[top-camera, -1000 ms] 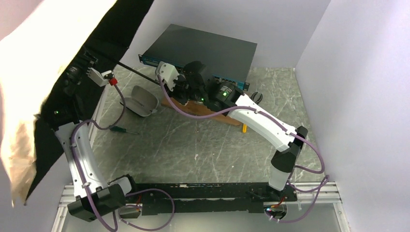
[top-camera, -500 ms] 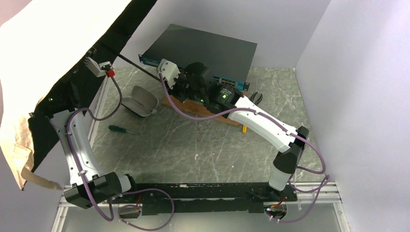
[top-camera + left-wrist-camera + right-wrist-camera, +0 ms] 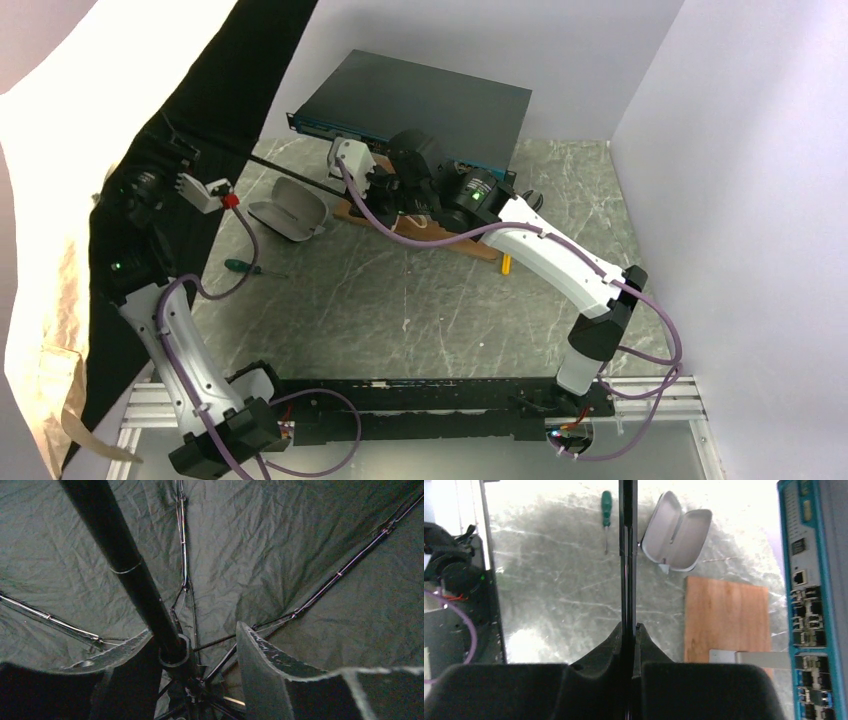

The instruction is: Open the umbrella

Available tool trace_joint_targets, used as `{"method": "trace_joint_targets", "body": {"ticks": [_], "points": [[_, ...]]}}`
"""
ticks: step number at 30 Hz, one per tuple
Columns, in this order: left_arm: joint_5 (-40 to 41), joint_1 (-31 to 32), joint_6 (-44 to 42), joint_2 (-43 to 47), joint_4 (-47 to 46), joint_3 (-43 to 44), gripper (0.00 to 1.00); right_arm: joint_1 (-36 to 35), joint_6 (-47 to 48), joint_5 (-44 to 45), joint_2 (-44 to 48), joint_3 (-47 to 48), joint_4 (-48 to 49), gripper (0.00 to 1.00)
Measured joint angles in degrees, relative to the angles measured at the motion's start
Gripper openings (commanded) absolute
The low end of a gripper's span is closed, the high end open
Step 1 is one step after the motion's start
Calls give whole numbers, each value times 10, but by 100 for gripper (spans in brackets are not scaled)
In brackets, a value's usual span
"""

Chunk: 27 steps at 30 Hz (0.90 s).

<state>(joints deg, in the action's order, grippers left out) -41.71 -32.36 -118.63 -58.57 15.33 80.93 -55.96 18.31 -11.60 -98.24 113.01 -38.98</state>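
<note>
Since half a second ago: left arm swung, its wrist camera dropped lower in the top view, and more of the black underside now faces the camera. Right arm nudged slightly right.

- umbrella: canopy spread, fills the upper left and left edge of the top view, tan side out, black side toward the arms. Held in the air, off the table.
- shaft: runs from the canopy down and right to the right hand.
- Right hand: fingers pressed together on the shaft, which runs straight up the middle of the right wrist view.
- left hand: inside the canopy, fingers apart on either side of the shaft at the runner hub. Shaft sits against the left-of-frame finger, with a gap to the other. Not clamped. Ribs fan out over wrinkled fabric.
- clamshell case: grey, lying open on the table below the shaft.
- screwdriver: green handle, on the table near the case, apart from it.
- wooden board: flat on the table under the right arm, beside the network switch at the back.
</note>
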Motion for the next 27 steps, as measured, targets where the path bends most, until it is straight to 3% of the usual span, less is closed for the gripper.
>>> {"method": "trace_joint_targets", "body": {"ticks": [11,12,14,17,20,24,27], "points": [[4,-6,0,57,136,-45,71,1,-21,-39,0,5,-73,0],[4,-5,0,61,144,-50,68,1,-21,-40,0,5,-77,0],[4,-2,0,70,161,-59,49,1,-21,-42,0,5,-82,0],[8,12,0,71,179,-60,32,1,-21,-47,0,3,-97,0],[14,22,0,69,197,-57,21,1,-20,-56,0,2,-113,26],[29,24,0,65,212,-59,19,1,-20,-70,5,0,-78,57],[42,24,0,59,224,-66,18,2,-19,-72,20,1,-56,73]]}}
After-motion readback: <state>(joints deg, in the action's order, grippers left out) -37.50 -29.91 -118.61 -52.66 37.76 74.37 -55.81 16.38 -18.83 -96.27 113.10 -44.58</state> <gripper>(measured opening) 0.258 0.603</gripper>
